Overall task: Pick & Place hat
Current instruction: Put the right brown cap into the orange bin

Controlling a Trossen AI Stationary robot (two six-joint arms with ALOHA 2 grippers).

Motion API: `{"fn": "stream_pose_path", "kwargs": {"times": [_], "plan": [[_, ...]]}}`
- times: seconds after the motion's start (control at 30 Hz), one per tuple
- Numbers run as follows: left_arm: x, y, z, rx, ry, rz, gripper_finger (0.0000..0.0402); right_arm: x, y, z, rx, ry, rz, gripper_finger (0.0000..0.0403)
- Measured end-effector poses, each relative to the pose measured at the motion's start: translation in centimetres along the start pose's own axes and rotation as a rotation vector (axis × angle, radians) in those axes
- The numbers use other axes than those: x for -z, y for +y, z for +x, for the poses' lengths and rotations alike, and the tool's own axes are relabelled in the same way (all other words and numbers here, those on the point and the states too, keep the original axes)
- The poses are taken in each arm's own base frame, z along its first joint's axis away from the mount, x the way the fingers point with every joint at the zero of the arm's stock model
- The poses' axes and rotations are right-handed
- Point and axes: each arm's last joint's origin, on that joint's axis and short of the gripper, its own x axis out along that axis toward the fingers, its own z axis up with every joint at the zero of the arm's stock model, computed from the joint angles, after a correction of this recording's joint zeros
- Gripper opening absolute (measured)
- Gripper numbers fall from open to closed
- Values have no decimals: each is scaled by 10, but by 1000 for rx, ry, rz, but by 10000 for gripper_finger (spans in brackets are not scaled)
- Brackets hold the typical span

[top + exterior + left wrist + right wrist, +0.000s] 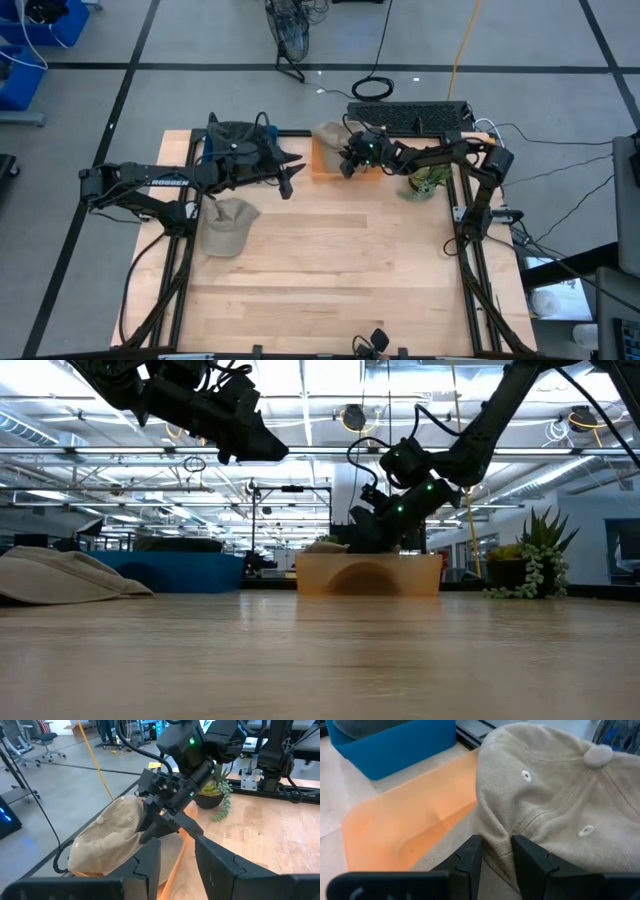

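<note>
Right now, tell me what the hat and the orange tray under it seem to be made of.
Hat: tan woven cloth, likely cotton twill; matte, with stitched seams, eyelets, a top button, and soft folds.
Orange tray: probably plastic; smooth, slightly translucent, with rounded edges, though silicone is possible.

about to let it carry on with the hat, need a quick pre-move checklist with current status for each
1. Right gripper pinching a fold of the tan hat: ok.
2. Hat over the orange tray: ok, it lies partly on the tray.
3. Left gripper clear of the hat: ok, it hangs in the air, holding nothing.
4. Second tan hat out of the path: ok, it lies on the table's left side.
5. Potted plant clear of right arm: ok, the arm passes above it.
</note>
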Motion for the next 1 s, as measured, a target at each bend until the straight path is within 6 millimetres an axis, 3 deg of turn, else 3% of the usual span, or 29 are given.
{"fn": "stream_pose_path", "kwargs": {"times": [0.23,0.53,0.7,0.9,1.0], "plan": [[0,-1,0,4,-2,-7,124,7,-1,-2,-8,-30,-17,93],[0,-1,0,3,-4,6,124,-22,4,-36,-29,-146,-40,93],[0,-1,0,2,-3,6,124,-27,4,-46,-25,-143,-63,93],[0,-1,0,2,-3,2,124,-26,-1,-45,129,-149,-112,93],[0,-1,0,2,-3,0,124,-14,-8,-41,204,-113,-103,93]]}}
